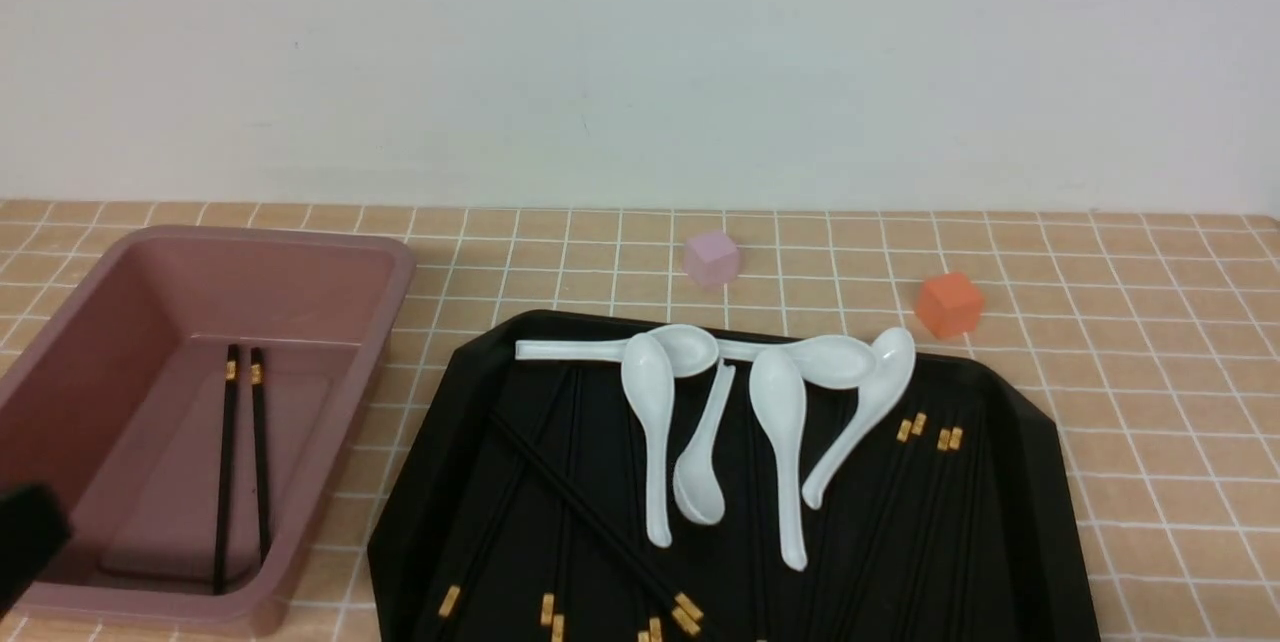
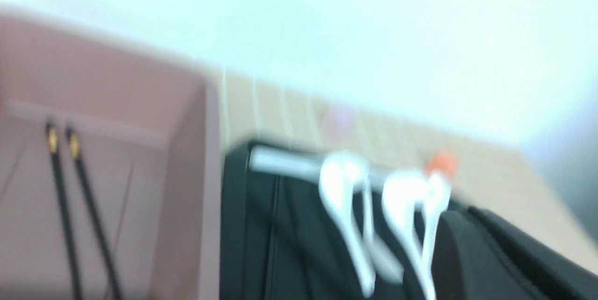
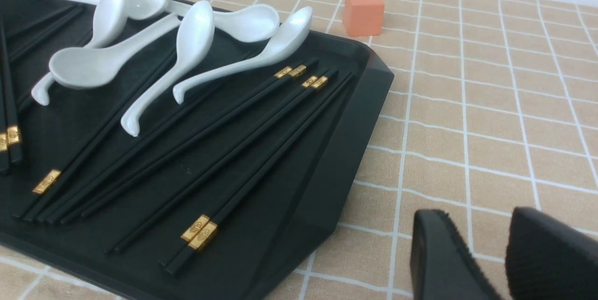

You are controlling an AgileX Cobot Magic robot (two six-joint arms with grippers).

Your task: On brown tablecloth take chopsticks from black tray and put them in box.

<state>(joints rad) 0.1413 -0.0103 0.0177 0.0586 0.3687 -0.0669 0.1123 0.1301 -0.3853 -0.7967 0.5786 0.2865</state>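
On the brown tablecloth (image 1: 1150, 372) lies the black tray (image 1: 1040, 422) with several chopsticks (image 1: 590, 522) spread over it, gold bands showing. Two chopsticks (image 1: 243, 462) lie side by side in the pink box (image 1: 390, 262) to the left of the tray. My left gripper (image 2: 460, 218) is shut with nothing in it, in a blurred view over the near end of the box and tray; a black part of it (image 1: 28, 534) shows by the box's near left corner. My right gripper (image 3: 476, 218) is open over bare cloth, to the right of the tray (image 3: 369, 71).
Several white spoons (image 1: 650, 422) lie across the far half of the tray, some over chopsticks (image 3: 243, 150). A pale pink cube (image 1: 712, 257) and an orange cube (image 1: 949, 303) stand on the cloth behind the tray. A white wall closes the back.
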